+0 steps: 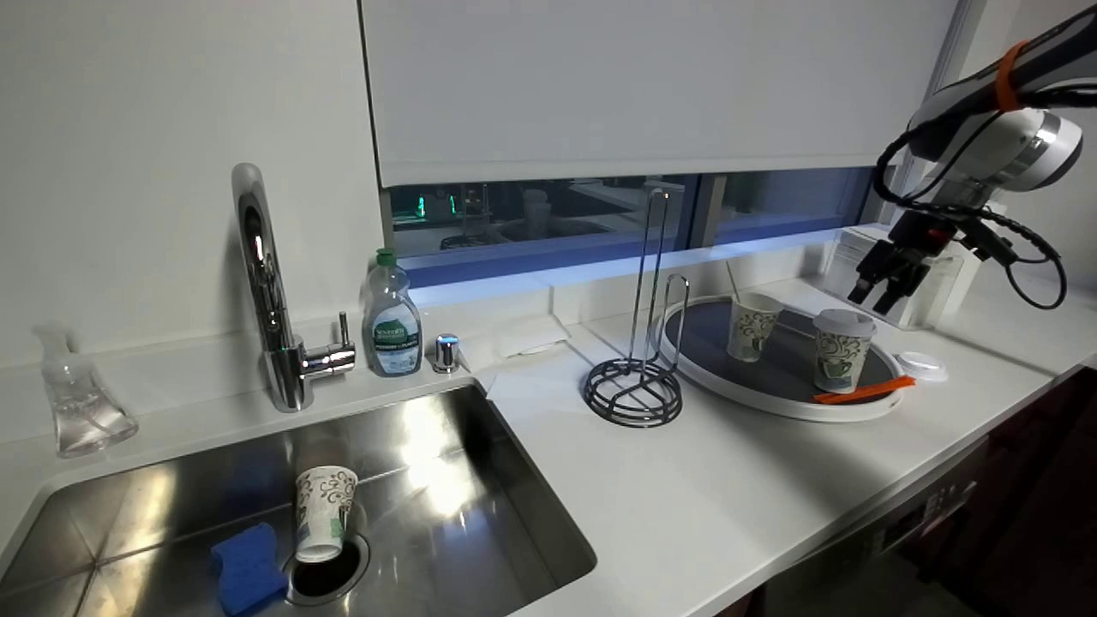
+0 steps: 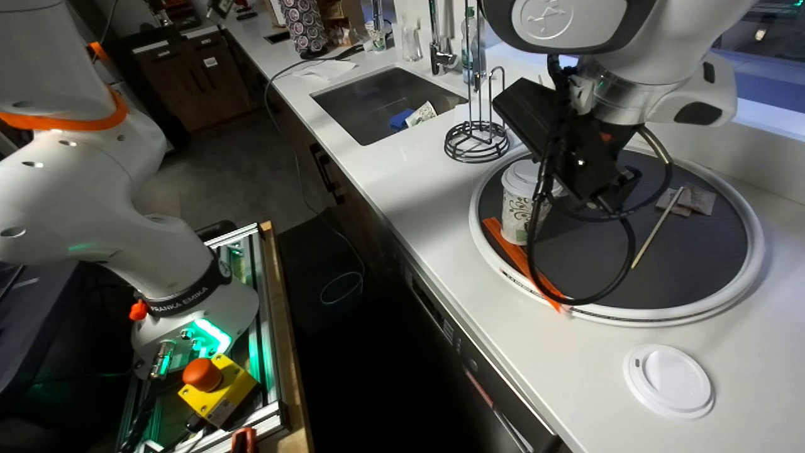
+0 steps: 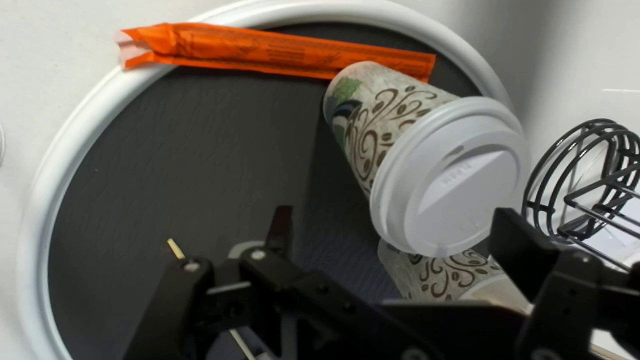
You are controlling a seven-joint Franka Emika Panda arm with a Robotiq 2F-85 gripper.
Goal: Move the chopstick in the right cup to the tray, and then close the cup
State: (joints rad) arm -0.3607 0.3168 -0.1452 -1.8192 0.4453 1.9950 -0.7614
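The claw [image 3: 392, 222] is found above the round dark-grey tray [image 2: 704, 251], spread wide and gripping nothing. Below and to one side of it, the chopstick [image 2: 658, 228] lies on the tray. Toward its opposite side, the lidded paper cup [image 3: 385, 125] stands upright beneath its white lid [image 3: 455, 185]. Partly screened by the claw in the wrist view, an uncovered paper cup [image 1: 750, 334] holds a thin stick [image 1: 734, 281].

A white counter [image 1: 638, 497] carries a round tray [image 2: 688, 270], wire rack [image 2: 476, 141] and bottle [image 1: 394, 334].
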